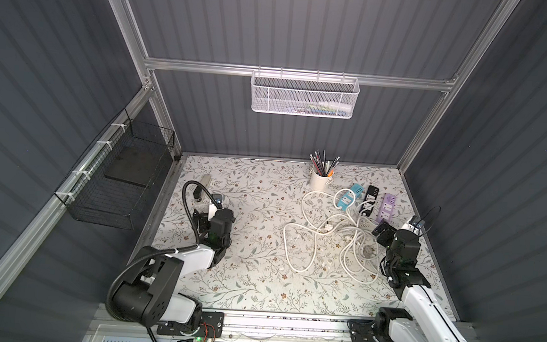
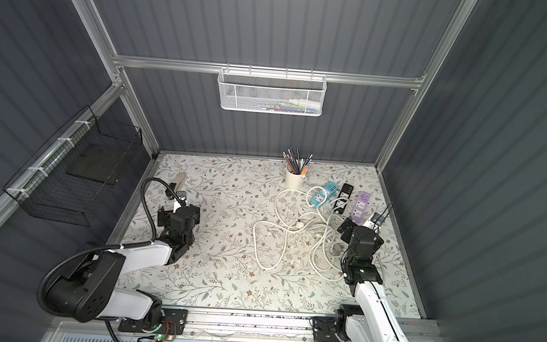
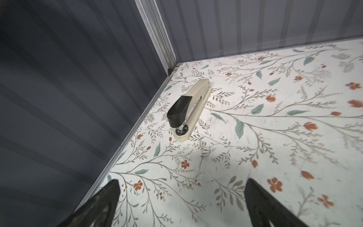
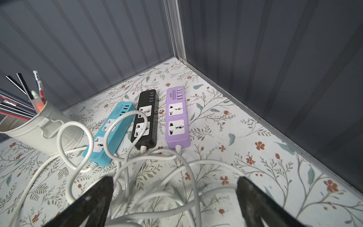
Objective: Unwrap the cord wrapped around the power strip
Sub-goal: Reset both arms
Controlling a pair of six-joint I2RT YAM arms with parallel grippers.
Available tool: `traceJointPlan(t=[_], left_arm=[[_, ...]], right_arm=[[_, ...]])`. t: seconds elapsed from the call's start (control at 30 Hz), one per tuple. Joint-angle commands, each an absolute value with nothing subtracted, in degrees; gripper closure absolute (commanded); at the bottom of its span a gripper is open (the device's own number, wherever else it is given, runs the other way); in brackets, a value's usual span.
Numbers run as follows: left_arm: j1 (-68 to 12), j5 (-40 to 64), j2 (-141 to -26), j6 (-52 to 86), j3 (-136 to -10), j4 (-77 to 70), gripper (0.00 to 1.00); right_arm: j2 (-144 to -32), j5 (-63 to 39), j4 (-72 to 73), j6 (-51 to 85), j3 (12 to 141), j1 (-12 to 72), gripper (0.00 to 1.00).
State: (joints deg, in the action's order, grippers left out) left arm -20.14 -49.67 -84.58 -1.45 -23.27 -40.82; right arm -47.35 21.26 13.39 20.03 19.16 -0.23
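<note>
- The desk carries everything. The task's things are crowded into its far right quarter, and the near side is bare, which gives you room to draw cord out.
- The white cords sprawl in loose, crossing loops from the strips toward the middle. Most of their length already seems to be off the bodies.
- Three strips lie side by side near the far right corner, outlets up: the blue power strip, the black power strip and the purple power strip. One loop arches over the blue and black ones. You cannot tell whether it passes underneath either. The purple one looks free.
- The pencil cup stands just beside the blue strip, close enough for a dragged cord to snag it.
- The stapler sits in the far left corner, well apart from the work.
- The left arm is folded low by the left edge. The left end effector is spread wide over bare desk and empty.
- The right arm reaches forward and tips down. The right end effector gapes fully over the tangle just short of the strips, gripping nothing.
</note>
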Motion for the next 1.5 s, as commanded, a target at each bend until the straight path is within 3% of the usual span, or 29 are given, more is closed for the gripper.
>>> traceJointPlan(t=[0.0,0.1,0.27,0.57,0.63,0.7,0.73,1.0,1.17,1.27,1.47], left_arm=[[-17.7,-51.0,-90.0,-3.9,-21.3,-57.0,0.00],[-16.1,-44.0,-92.1,-3.1,-21.1,-60.4,0.00],[-15.7,-41.8,-97.1,-4.7,-21.4,-65.9,0.00],[-11.0,-29.3,-96.4,-1.8,-22.1,-59.9,0.00],[-10.7,-27.5,-100.5,-4.8,-21.6,-68.5,0.00],[-10.0,-25.2,-97.9,-1.9,-23.9,-57.4,0.00],[-9.9,-25.5,-99.5,-3.0,-23.8,-61.1,0.00],[-9.4,-25.4,-98.9,-1.8,-24.6,-58.5,0.00],[-9.4,-25.5,-98.6,-1.8,-24.3,-58.3,0.00],[-9.4,-25.5,-98.7,-1.8,-24.4,-58.2,0.00],[-8.7,-23.5,-98.6,-1.5,-25.3,-56.2,0.00]], right_arm=[[-47.7,22.6,17.0,19.8,18.5,-0.5,0.01],[-48.0,23.1,17.7,19.2,17.9,-0.4,0.01],[-48.6,24.5,22.7,17.6,15.6,-0.5,0.01],[-55.7,28.7,35.9,13.6,11.6,-0.5,0.01],[-57.6,28.6,38.1,12.8,11.2,-0.5,0.01],[-61.2,29.6,45.7,11.2,10.0,-0.5,0.01],[-62.5,29.1,48.1,10.2,9.8,-0.5,0.01],[-70.7,18.1,55.0,6.2,11.9,-0.8,0.01],[-86.1,9.2,76.2,2.3,10.2,-0.8,0.01],[-82.3,1.1,62.5,0.3,14.2,-0.9,0.01],[-83.6,-3.1,58.7,0.3,17.3,-2.4,0.01]])
